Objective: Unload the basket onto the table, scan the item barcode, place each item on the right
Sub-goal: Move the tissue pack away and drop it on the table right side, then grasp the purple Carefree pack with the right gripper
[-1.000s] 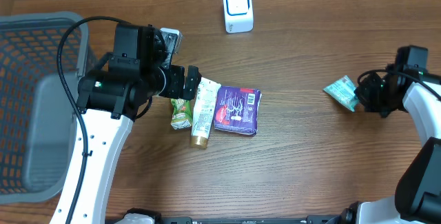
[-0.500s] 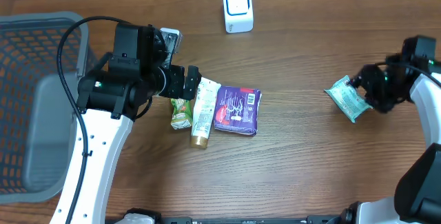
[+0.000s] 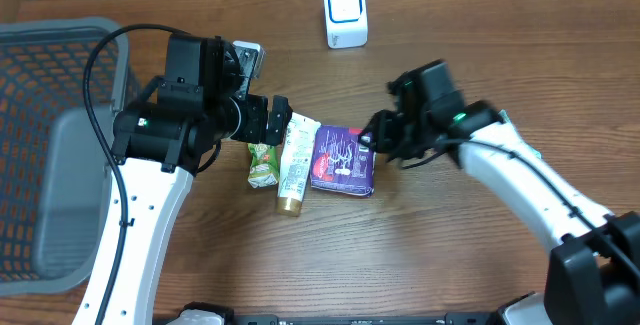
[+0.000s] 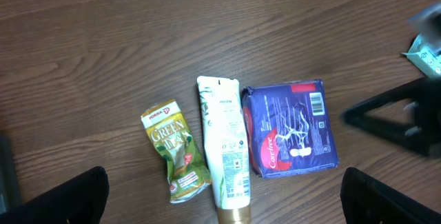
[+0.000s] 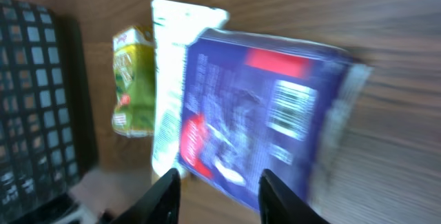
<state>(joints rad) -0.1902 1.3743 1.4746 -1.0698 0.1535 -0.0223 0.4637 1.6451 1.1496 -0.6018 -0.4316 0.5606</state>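
Overhead view: the right gripper (image 3: 368,143) is hanging just beside the right-hand edge of the purple packet (image 3: 343,160), near its far corner; contact cannot be told from here. The packet is lying flat on the worktop (image 3: 450,245), last in a row of three items, with the white tube (image 3: 294,160) touching its left side and the green pouch (image 3: 262,162) beyond that. Its long axis is running near to far across the worktop, slightly tilted, so the short span between its left and right edges is facing the right arm.

Right wrist view: the packet is filling the field directly ahead of the gripper, with its barcode (image 5: 293,107) facing up near the edge closest to the camera. The two fingertips (image 5: 164,186) are standing partly spread, with nothing pinched between them.

Left wrist view: the left gripper (image 4: 224,196) is hovering above the row with its jaws spread wide and empty, looking straight down on the three items.

Of the two arms, the right one is judged the nearer to the packet, since the tube is lying between the packet and the left arm's side. The white scanner (image 3: 345,13) is standing well apart at the far edge of the worktop, almost straight beyond the packet. The coming move is therefore likely to call for a pinch across the packet's right edge, then a carry away from the robot with the barcode turned toward the scanner.
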